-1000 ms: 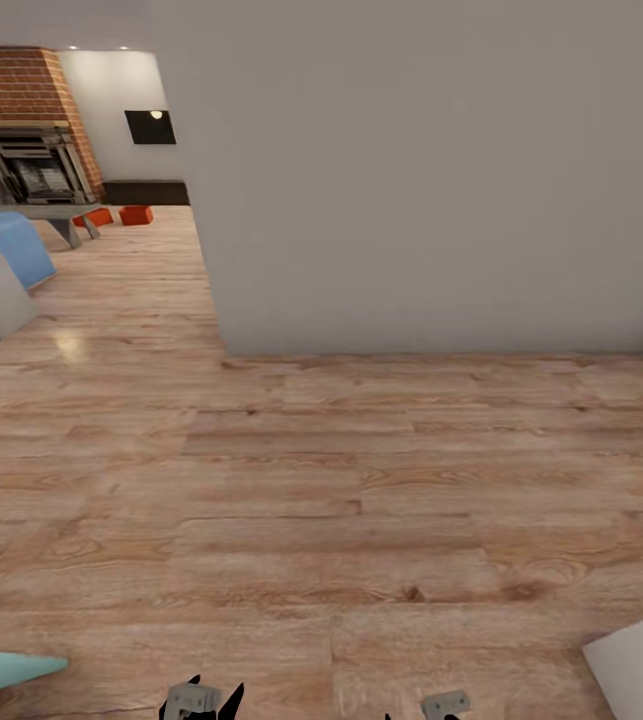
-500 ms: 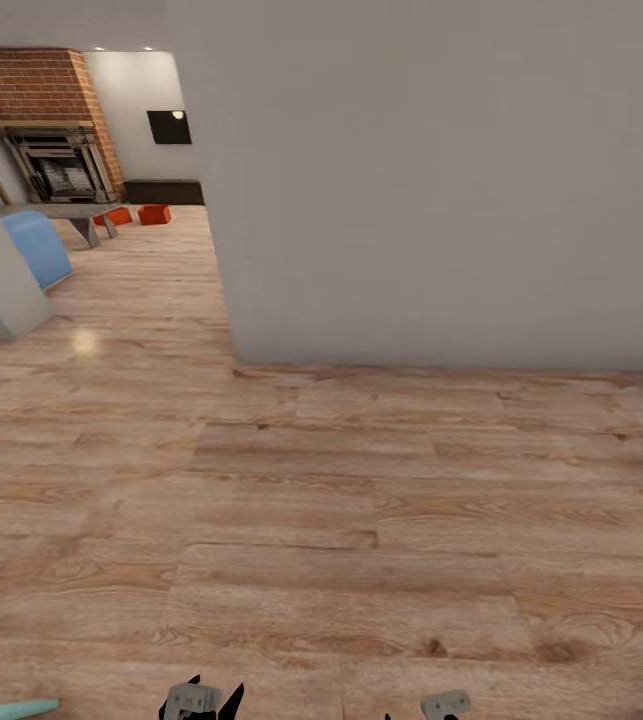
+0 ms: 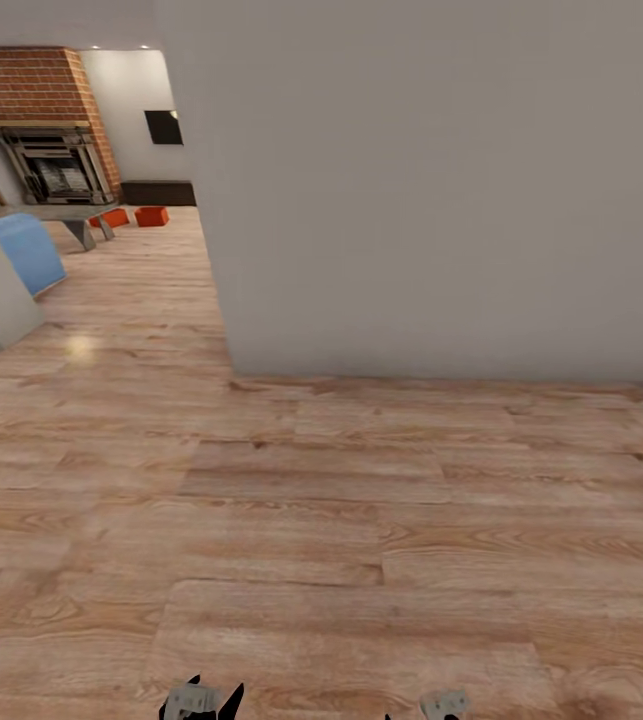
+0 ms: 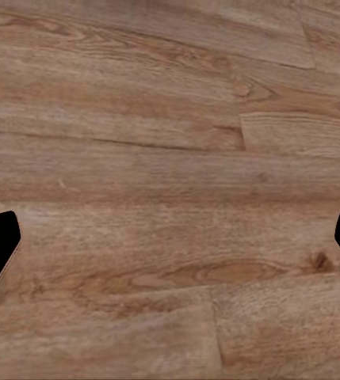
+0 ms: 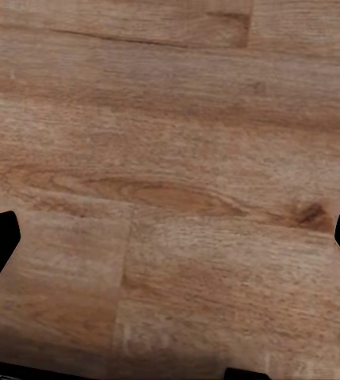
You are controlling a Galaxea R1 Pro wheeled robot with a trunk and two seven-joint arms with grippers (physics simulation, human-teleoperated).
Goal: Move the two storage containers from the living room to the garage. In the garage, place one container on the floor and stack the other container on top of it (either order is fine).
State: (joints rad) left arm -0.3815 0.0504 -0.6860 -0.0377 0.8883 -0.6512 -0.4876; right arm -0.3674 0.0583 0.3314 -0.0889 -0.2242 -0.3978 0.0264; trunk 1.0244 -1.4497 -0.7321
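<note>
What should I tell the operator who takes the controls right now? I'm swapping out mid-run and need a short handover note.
Left gripper: open, empty, over wood plank floor.
Right gripper: open, empty, same floor.
Things: both storage containers sit on the living room floor far ahead to the left, near the brick fireplace and a grey table. A grey wall blocks the way straight ahead.
Done: nothing picked up.
Left: drive round the wall corner to the containers, carry them to the garage, set one on the floor there, stack the other on it.
</note>
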